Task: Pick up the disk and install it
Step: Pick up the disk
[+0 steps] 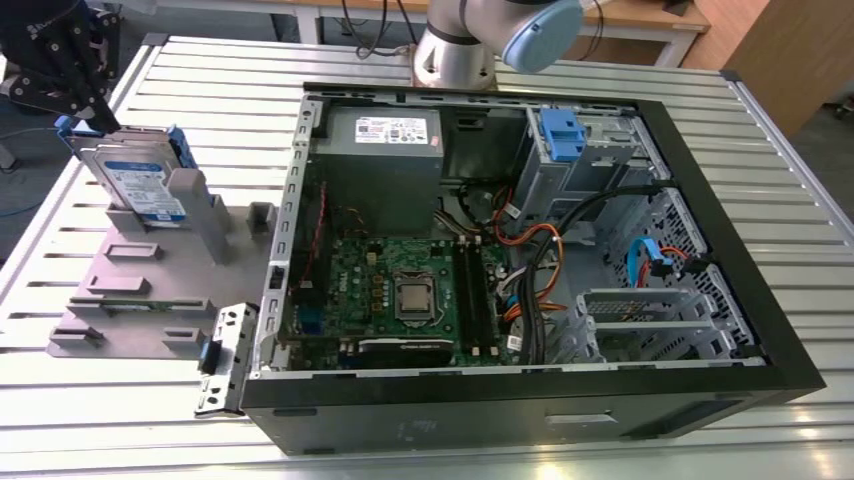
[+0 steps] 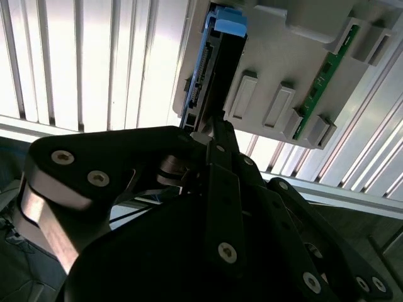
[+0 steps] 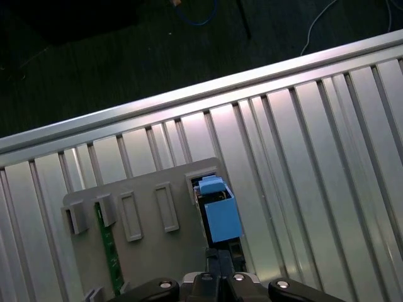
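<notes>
The gripper (image 1: pixel 91 110) hangs over the slatted tabletop (image 1: pixel 214 80) near its far corner at the exterior view's left, with its black tip right at the upper end of the disk (image 1: pixel 140 185). It looks to be touching the blue plastic there, but I cannot tell whether it is apart or clamped on it. The disk stands tilted on edge in a slot of a grey holder (image 1: pixel 134 285), label side showing and the blue carrier framing it. The holder lies flat along the tabletop's edge at the exterior view's left. In the second wrist view the gripper (image 2: pixel 211 129) comes up against the near end of the disk (image 2: pixel 200 82), which is seen edge-on with its connector row showing and blue plastic at the end away from the gripper. In the first wrist view the gripper (image 3: pixel 220 259) sits just beside the disk's (image 3: pixel 221 217) blue tab, which rises from the holder (image 3: pixel 148 242). A green circuit strip (image 3: pixel 107 251) stands in another slot of the holder, well apart from the disk. Beside the holder, the open computer case (image 1: pixel 467 420) lies on its side, taking up the middle of the tabletop. A loose metal bracket (image 1: pixel 224 355) lies between the holder and the case wall. The arm's base (image 1: pixel 461 45) stands at the tabletop's far edge behind the case.
</notes>
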Controlling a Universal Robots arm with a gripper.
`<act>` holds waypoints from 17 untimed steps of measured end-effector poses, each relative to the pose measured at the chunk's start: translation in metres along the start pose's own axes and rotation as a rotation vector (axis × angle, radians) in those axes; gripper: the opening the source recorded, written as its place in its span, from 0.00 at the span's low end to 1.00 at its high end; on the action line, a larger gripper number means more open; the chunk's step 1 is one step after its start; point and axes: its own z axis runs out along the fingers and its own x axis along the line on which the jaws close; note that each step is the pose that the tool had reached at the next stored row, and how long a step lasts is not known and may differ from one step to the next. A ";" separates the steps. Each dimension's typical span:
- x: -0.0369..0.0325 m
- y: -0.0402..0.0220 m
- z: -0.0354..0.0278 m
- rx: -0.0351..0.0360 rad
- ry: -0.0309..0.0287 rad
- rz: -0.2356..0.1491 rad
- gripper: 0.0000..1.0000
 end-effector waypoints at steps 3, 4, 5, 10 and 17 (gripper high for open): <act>0.0000 0.0000 0.0000 0.0000 0.0000 0.000 0.11; 0.0000 0.0000 0.0000 0.0000 0.0000 0.000 0.11; 0.0000 0.0000 0.0000 0.0000 0.0000 0.000 0.11; -0.0001 -0.0003 0.0001 -0.0003 0.0006 -0.014 0.11; -0.0002 -0.0007 0.0003 -0.0024 0.0043 -0.098 0.11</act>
